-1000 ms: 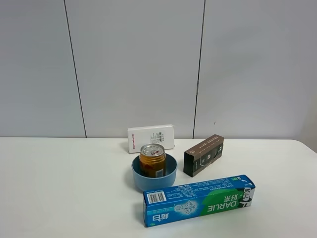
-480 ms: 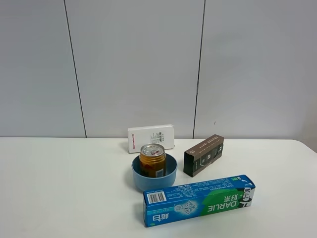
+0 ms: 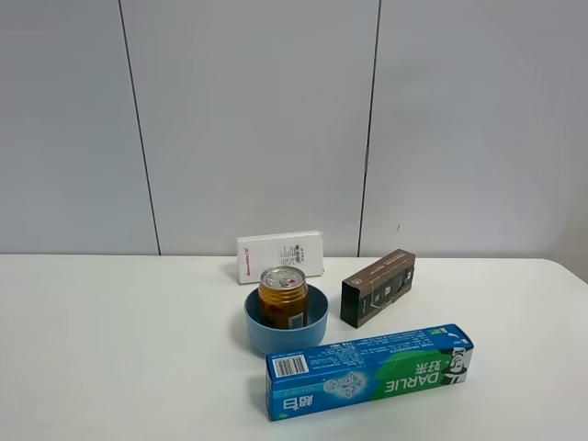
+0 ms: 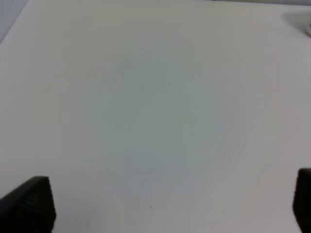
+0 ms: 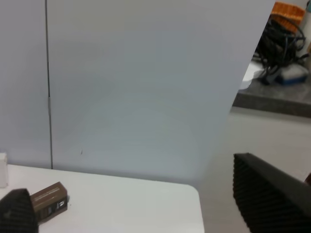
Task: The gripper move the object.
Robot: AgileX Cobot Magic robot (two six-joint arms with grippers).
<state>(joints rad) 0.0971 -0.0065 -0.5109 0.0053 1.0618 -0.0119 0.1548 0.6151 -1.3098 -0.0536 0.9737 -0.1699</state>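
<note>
The gold-yellow drink can [image 3: 283, 296] with a silver pull-tab top stands upright inside a blue bowl [image 3: 286, 323] at the middle of the white table. Neither arm shows in the exterior view. In the left wrist view my left gripper [image 4: 167, 204] is open over bare table, with only its black fingertips [image 4: 29, 204] showing; the can is out of that view. In the right wrist view my right gripper [image 5: 141, 199] is open, raised and facing the wall, with one black finger [image 5: 267, 194] large in front.
A dark brown box [image 3: 378, 287] lies right of the bowl and also shows in the right wrist view [image 5: 48, 200]. A white box [image 3: 280, 254] stands behind the bowl. A blue-green toothpaste box [image 3: 369, 369] lies in front. The table's right edge [image 5: 197, 204] is near.
</note>
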